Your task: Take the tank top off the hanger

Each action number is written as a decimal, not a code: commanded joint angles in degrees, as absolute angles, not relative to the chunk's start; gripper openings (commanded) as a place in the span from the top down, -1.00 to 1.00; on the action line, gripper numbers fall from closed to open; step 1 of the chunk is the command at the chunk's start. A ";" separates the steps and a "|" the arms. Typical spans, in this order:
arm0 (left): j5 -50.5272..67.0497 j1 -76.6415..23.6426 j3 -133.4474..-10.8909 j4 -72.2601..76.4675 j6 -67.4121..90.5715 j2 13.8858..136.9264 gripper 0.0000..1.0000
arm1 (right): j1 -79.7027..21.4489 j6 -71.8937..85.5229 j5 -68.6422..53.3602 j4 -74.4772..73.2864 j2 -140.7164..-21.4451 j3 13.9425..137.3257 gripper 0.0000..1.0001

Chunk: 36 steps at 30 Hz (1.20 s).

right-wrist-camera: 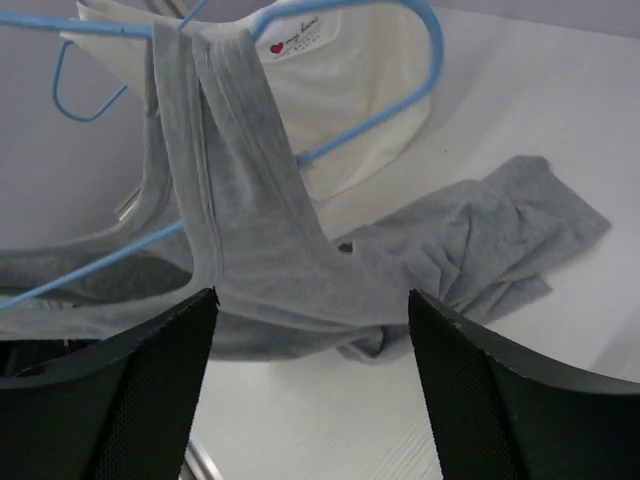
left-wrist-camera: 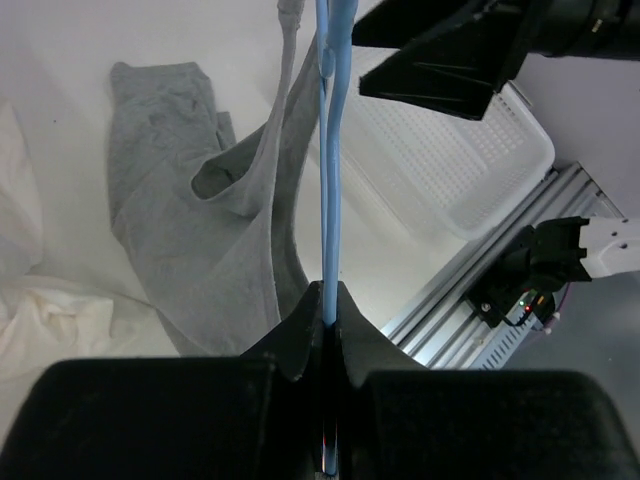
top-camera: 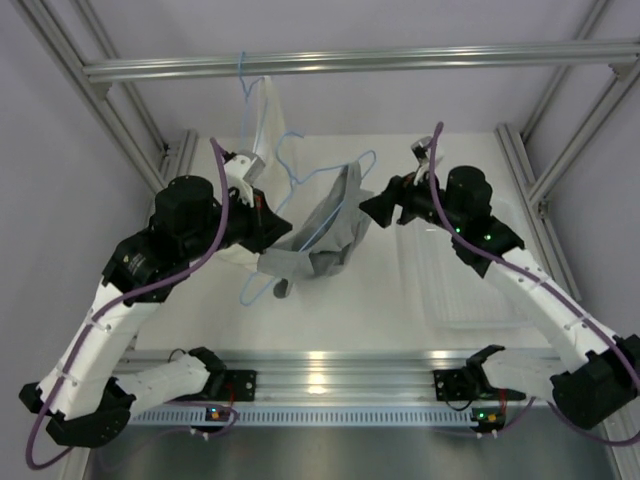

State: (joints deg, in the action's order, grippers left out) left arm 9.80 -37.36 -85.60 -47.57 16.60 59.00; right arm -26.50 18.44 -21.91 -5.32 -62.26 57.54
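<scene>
Approx half done: pinched hanger (left-wrist-camera: 330, 200) w/ L claw (left-wrist-camera: 330, 310), held R claw (right-wrist-camera: 310, 305) spread at 3 o'clock of tank top (left-wrist-camera: 200, 250); hem on tabletop (right-wrist-camera: 540, 110), both straps yet to free.

Two blue wire hangers from where I stand: the hanger (left-wrist-camera: 327, 180) mid-frame and a second hanger (top-camera: 243, 72) on the rail (top-camera: 400, 60) at upper left. Two garments (one apiece), the grey tank top (top-camera: 330, 240) and a white garment (right-wrist-camera: 350, 100). One white basket (top-camera: 470, 285) at right, and two grippers: left gripper (left-wrist-camera: 328, 310), right gripper (right-wrist-camera: 310, 300).
</scene>
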 commanded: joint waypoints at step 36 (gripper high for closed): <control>16.09 -37.62 -86.48 -41.84 18.20 59.41 1.00 | -36.39 10.63 -10.03 -3.43 -69.79 66.53 0.98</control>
